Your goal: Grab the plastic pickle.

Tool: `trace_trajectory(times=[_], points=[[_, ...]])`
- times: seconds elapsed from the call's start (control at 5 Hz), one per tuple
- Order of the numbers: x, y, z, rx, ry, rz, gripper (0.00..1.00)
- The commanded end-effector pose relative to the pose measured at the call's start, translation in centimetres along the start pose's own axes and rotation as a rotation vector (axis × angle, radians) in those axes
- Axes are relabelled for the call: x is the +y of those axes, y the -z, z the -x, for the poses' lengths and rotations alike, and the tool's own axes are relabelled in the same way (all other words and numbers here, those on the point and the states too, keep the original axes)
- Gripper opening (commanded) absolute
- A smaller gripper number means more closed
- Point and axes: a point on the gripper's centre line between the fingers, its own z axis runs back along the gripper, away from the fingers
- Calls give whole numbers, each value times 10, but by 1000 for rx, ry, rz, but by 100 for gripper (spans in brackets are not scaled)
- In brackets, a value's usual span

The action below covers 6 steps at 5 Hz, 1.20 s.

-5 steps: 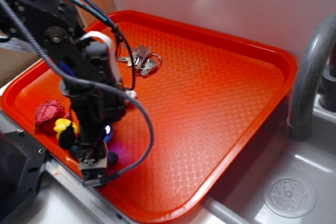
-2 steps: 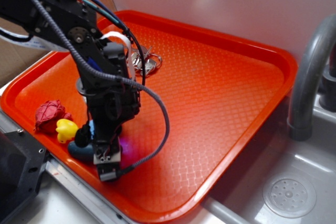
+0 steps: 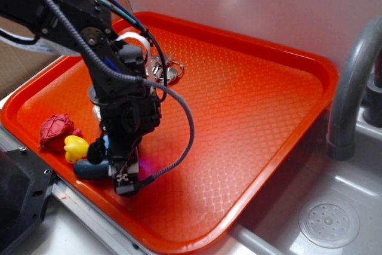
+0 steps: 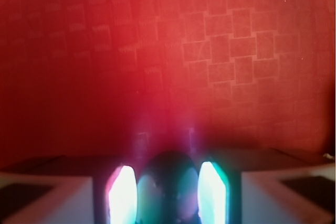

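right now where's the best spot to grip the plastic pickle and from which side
Across its narrow width, from above. The plastic pickle lies flat near the tray front rim; the gripper already has its rounded end between its fingers. The ball and yellow toy crowd its far side.

The black arm [image 3: 89,40] reaches in from 10 o'clock and bends steeply down, its gripper [image 3: 122,174] low at the 7 o'clock side of the exterior view, while in the wrist view the two fingers [image 4: 122,195] clamp the pickle [image 4: 169,187] between them.
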Motion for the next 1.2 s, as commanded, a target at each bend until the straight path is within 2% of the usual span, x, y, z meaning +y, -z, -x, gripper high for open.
trace_trajectory(times=[0.0, 0.4, 0.6, 0.8, 1.0], points=[[-4, -1, 5, 10, -80, -19, 0], [24, -83, -70, -286, -328, -136, 0], [42, -113, -79, -316, -435, -151, 0], [57, -128, -63, -353, -522, -107, 0], [73, -140, -34, -406, -674, -41, 0]])
